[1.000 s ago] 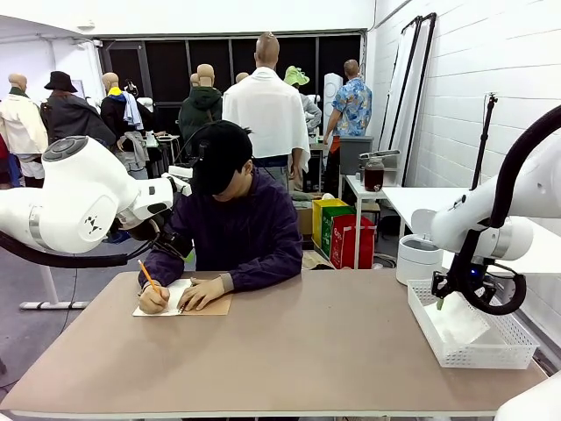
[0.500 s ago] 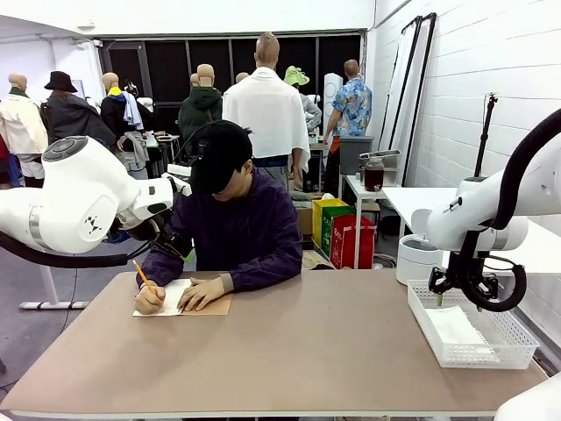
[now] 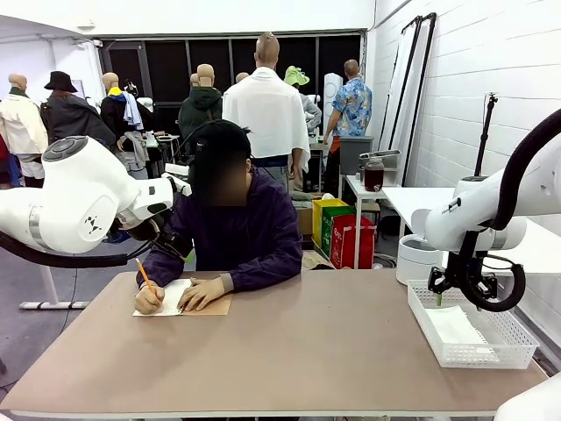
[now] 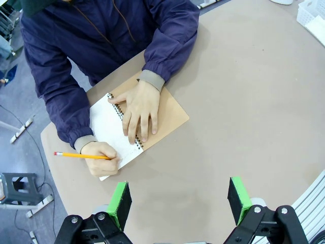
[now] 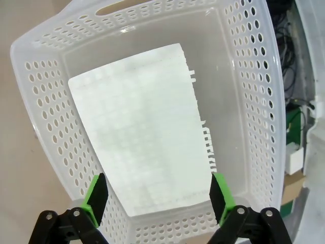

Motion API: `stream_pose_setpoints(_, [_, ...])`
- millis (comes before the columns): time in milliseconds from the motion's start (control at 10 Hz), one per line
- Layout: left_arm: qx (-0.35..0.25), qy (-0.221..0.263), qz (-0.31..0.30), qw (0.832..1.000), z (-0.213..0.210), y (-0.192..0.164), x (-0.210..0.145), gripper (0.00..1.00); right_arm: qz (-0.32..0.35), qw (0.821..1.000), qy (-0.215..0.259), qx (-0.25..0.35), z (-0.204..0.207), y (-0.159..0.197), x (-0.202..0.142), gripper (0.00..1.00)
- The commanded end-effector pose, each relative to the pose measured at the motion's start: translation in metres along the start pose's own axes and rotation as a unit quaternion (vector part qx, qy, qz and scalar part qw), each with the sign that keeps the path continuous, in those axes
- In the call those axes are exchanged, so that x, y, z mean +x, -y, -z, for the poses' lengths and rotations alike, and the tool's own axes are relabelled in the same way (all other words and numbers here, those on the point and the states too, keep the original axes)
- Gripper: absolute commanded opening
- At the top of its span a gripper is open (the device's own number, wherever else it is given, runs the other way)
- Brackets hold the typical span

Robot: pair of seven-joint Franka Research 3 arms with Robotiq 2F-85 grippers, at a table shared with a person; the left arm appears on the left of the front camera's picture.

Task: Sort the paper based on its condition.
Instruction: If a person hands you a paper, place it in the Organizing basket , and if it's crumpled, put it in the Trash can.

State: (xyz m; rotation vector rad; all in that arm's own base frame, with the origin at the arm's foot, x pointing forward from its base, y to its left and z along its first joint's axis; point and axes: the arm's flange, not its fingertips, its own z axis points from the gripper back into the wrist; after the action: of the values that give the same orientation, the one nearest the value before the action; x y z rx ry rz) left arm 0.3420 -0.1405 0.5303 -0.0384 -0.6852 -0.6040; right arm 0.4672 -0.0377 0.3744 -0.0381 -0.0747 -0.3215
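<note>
A flat, smooth sheet of paper (image 5: 147,132) with a torn spiral edge lies on the bottom of the white mesh basket (image 5: 45,91). My right gripper (image 5: 158,195) hangs open just above it, with nothing between its green pads. In the front view the paper (image 3: 456,326) rests in the basket (image 3: 473,360) at the table's right end, under the right gripper (image 3: 438,294). My left gripper (image 4: 179,201) is open high above the table, looking down on the person.
The person at the far left side writes with a pencil (image 4: 81,155) in a spiral notebook (image 4: 104,124) with a brown cover (image 4: 170,114), one hand flat on it. In the front view the notebook (image 3: 180,303) lies near the table's far edge. A white bucket (image 3: 418,259) stands behind the basket.
The right gripper opened and let go of the sheet, which dropped from a tilt to lie flat in the basket. The gripper rose slightly. The left arm stayed still.
</note>
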Motion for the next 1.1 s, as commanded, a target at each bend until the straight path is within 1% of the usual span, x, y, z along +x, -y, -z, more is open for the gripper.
stream_pose_setpoints(0, [0.000, -0.001, 0.000, 1.000, 0.000, -0.001, 0.000, 1.00, -0.003, 1.000, -0.001, 0.000, 0.001, 0.001, 0.000, 1.00])
stream_pose_setpoints(500, [0.000, -0.001, 0.000, 1.000, 0.000, -0.001, 0.000, 1.00, 0.000, 1.000, 0.000, 0.000, 0.000, 0.000, 0.000, 1.00])
stream_pose_setpoints(700, [0.000, -0.001, 0.000, 1.000, 0.000, -0.001, 0.000, 1.00, -0.051, 0.997, 0.039, 0.039, -0.038, -0.021, 0.004, 1.00])
stream_pose_setpoints(800, [0.000, -0.001, 0.000, 1.000, 0.000, -0.001, 0.000, 1.00, -0.082, 0.993, 0.064, 0.050, -0.060, -0.031, 0.001, 1.00])
stream_pose_setpoints(900, [0.000, -0.001, 0.000, 1.000, 0.000, -0.001, 0.000, 1.00, -0.113, 0.988, 0.088, 0.064, -0.082, -0.041, -0.005, 1.00])
stream_pose_setpoints(1000, [0.000, -0.001, 0.000, 1.000, 0.000, -0.001, 0.000, 1.00, -0.164, 0.978, 0.101, 0.085, -0.102, -0.054, -0.012, 1.00])
